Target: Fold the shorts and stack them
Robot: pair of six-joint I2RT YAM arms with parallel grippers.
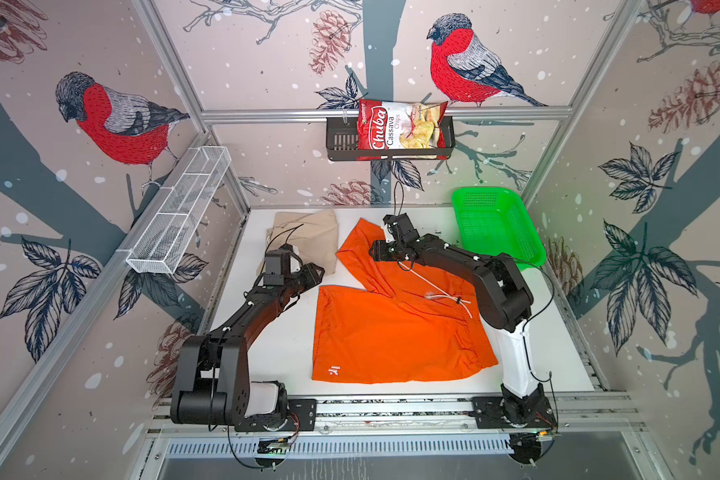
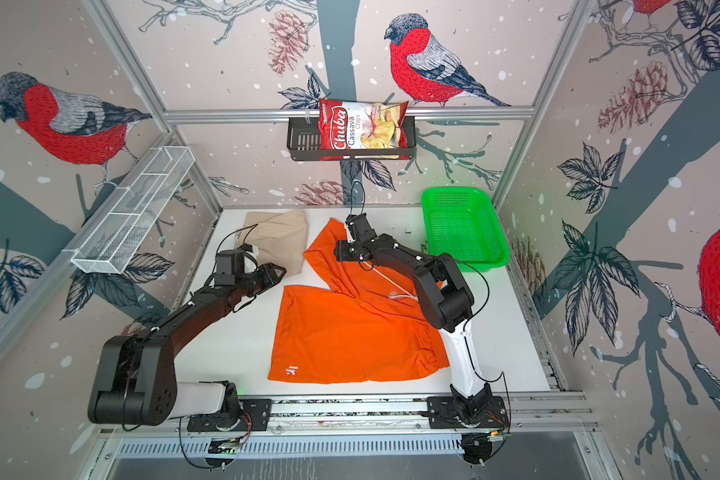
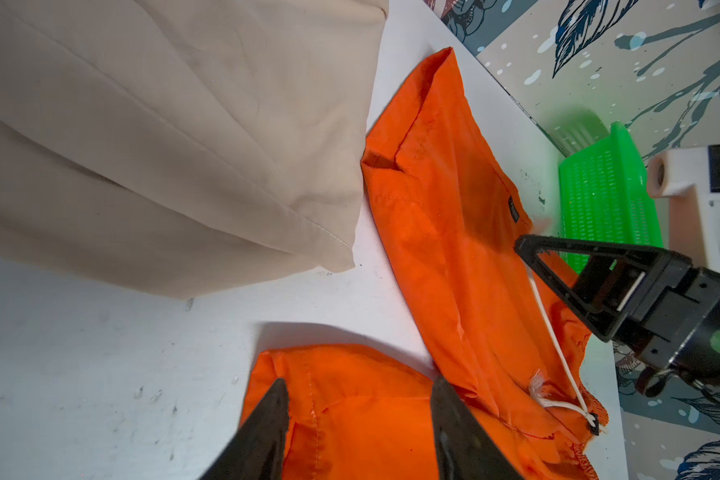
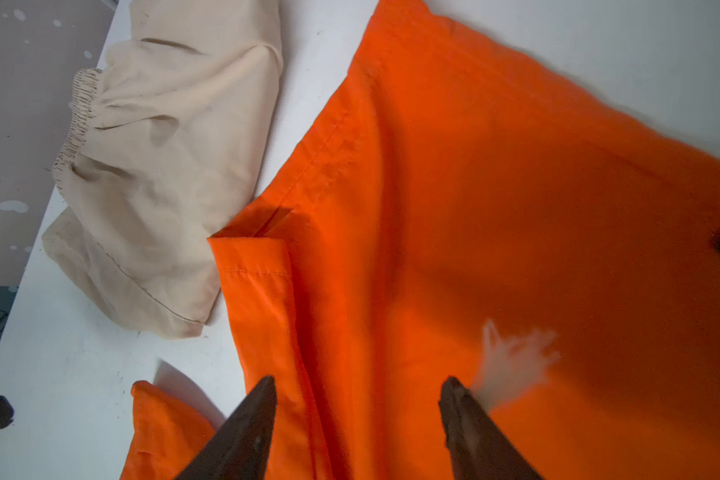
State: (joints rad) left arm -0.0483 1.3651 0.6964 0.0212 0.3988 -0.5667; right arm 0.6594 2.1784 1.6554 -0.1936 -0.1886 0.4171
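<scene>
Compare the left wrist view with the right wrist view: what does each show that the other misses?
Only the left wrist view shows the green basket. Only the right wrist view shows the gathered waistband of the beige shorts. Both show the beige shorts, the orange shorts and the white table.

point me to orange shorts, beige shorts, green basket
orange shorts (image 1: 375, 332): in a top view, on the flat near leg panel.
beige shorts (image 1: 316, 241): in a top view, on the middle of the folded cloth.
green basket (image 1: 495, 232): in a top view, on its bare mesh floor.
</scene>
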